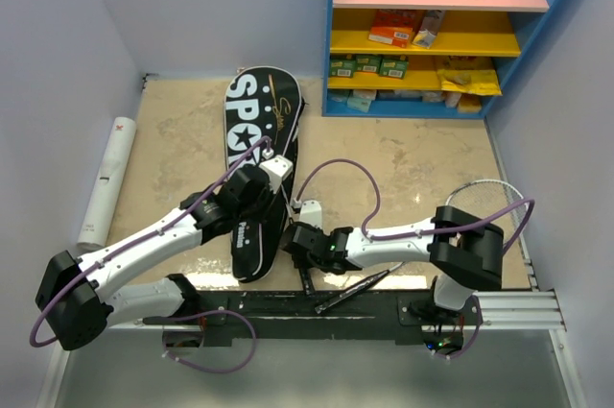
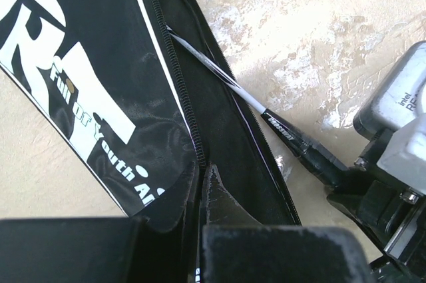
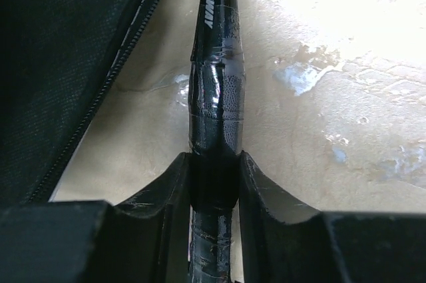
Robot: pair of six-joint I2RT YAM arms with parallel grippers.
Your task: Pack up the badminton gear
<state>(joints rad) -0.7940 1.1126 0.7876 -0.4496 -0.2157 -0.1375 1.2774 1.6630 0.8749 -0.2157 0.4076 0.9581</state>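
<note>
Right hand (image 3: pixel 213 163), low in its frame, grips the racket (image 3: pixel 214 96) tight by its black handle; my left hand (image 2: pixel 202 180) pinches the zip edge of the bag (image 2: pixel 86 83), centre-left on the desk (image 1: pixel 432 168). I judge the racket partly in; next, push straight along the opening.

We read this as a staged robot test cell: plain lilac walls (image 1: pixel 192 5) box in a beige marbled table (image 1: pixel 422 158), a black mounting rail (image 1: pixel 518 310) runs along the near edge, and a bright blue shelf unit (image 1: pixel 330 43) at far right holds packets.
</note>
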